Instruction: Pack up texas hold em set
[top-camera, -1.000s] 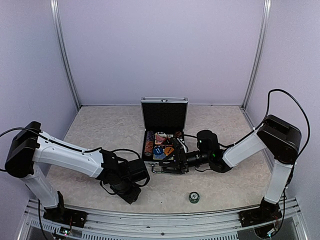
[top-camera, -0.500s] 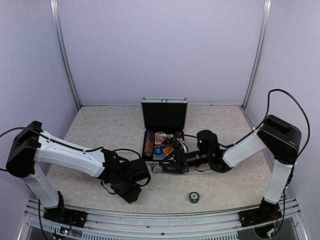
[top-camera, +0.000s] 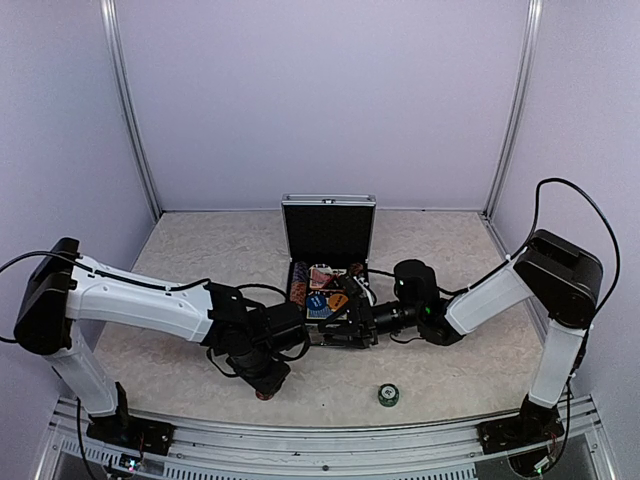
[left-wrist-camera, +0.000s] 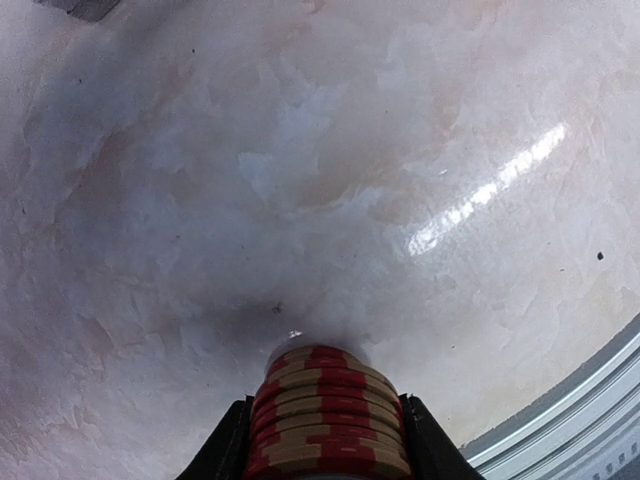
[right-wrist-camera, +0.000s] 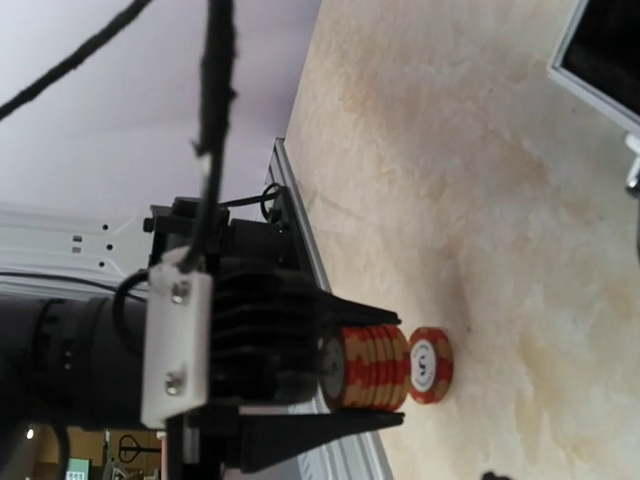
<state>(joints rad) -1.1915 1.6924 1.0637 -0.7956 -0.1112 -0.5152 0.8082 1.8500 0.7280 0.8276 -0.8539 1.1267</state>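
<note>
**Item:** red chip stack.
**Location:** your left gripper holds it low over the worktop, near the open silver case but not yet in it.
**Hold:** the jaws are closed on the stack's sides, likely so the chips travel as one column. The chip at the lower end looks slightly apart from the rest.
**Left arm:** stretched long across the worktop, wrist bent downward.
**Right gripper****:** lies level at the case's front edge, probably steadying it. Its jaws stand part open.
**Outstanding:** green chip stack, alone near the front rail.
</note>
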